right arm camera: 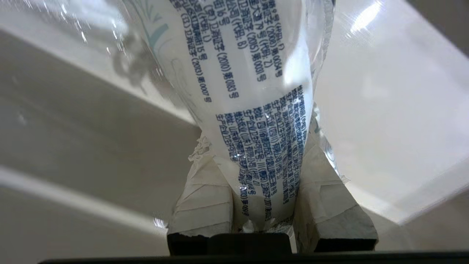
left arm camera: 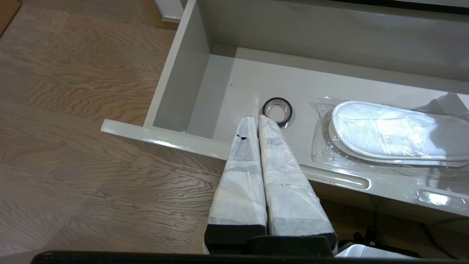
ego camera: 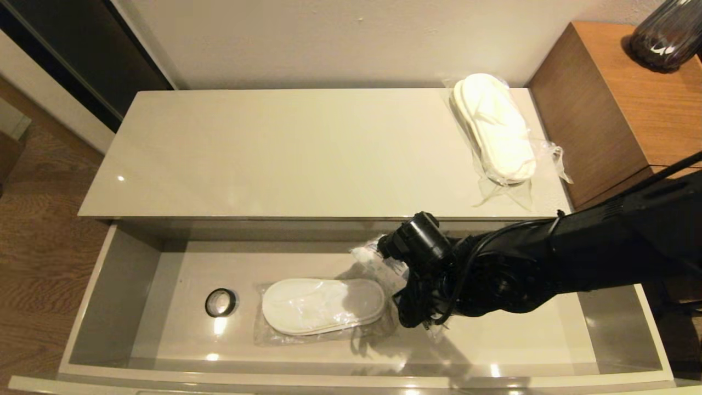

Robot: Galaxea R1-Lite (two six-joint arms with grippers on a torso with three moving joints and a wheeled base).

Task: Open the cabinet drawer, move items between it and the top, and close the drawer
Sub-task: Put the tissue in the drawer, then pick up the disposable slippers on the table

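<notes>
The cabinet drawer (ego camera: 98, 307) stands pulled open below the glossy cream top (ego camera: 301, 153). One bagged pair of white slippers (ego camera: 321, 304) lies flat on the drawer floor, also seen in the left wrist view (left arm camera: 388, 128). A second bagged pair (ego camera: 496, 129) rests on the top at its far right. My right gripper (right arm camera: 256, 146) is shut on the soft white packet with blue print (right arm camera: 238, 73). It holds the packet (ego camera: 367, 255) above the drawer floor near the back wall, just right of the slippers. My left gripper (left arm camera: 255, 117) is shut and empty, outside the drawer's front rim (left arm camera: 165, 137).
A small black ring (ego camera: 220, 302) lies on the drawer floor left of the slippers. The taller brown wooden unit (ego camera: 630, 99) stands right of the cabinet with a dark vase (ego camera: 666, 35) on it. Wood floor lies to the left.
</notes>
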